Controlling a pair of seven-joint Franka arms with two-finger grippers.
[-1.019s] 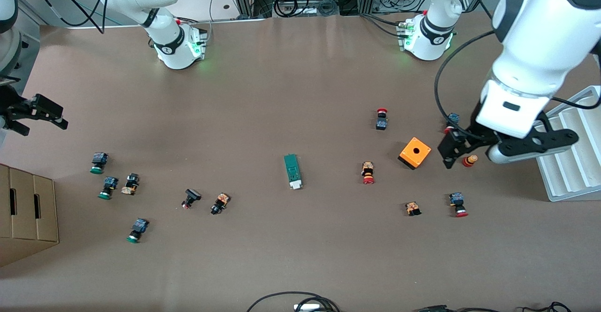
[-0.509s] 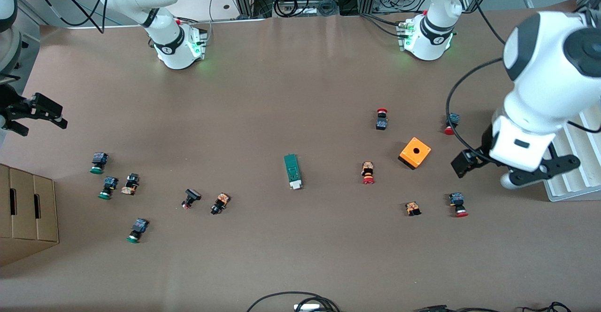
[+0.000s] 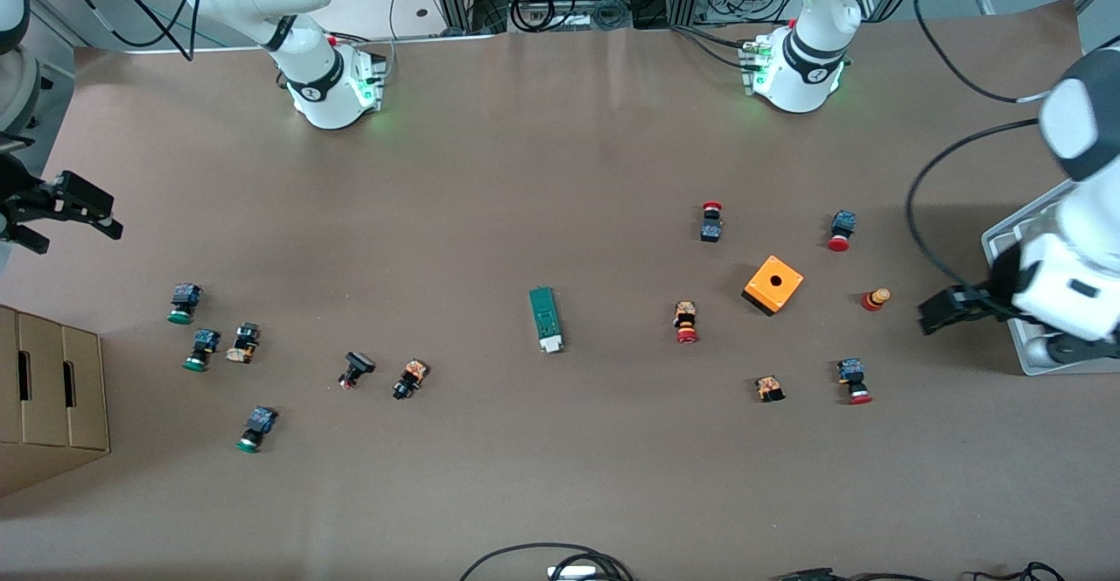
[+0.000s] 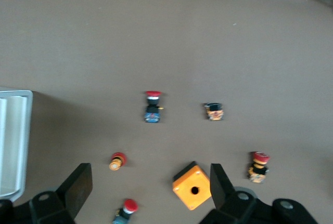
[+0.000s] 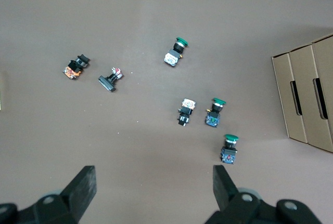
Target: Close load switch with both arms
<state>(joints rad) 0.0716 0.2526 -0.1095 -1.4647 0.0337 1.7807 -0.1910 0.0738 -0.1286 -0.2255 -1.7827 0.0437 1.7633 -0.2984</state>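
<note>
**Switch untouched, both arms out at the table ends**

Risk first: the load switch (image 3: pixel 546 319) lies flat on the bare table, well apart from both grippers, its white tab pointing toward the front camera. I judge that each arm has a long reach in, and scattered push buttons lie along either path; a low sweep could knock them about. If one gripper presses the tab before the other has pinned the green body, the block will likely slide or spin rather than close.

Going across from the right arm's end: the right gripper (image 3: pixel 61 205) hangs over the table edge above a cardboard box (image 3: pixel 52 397), fingers spread wide with nothing between them, as its wrist view shows (image 5: pixel 151 193). Green-capped buttons (image 5: pixel 221 109) lie under it, the switch well off toward the table's middle.

At the left arm's end, the left gripper (image 3: pixel 949 311) hovers beside a white tray (image 3: pixel 1015 240), forearm angled down from high up. Its fingers also stand apart and empty (image 4: pixel 148 187). An orange box (image 4: pixel 193 186) and red-capped buttons (image 4: pixel 152 107) sit between it and the switch, which its wrist camera does not catch.
</note>
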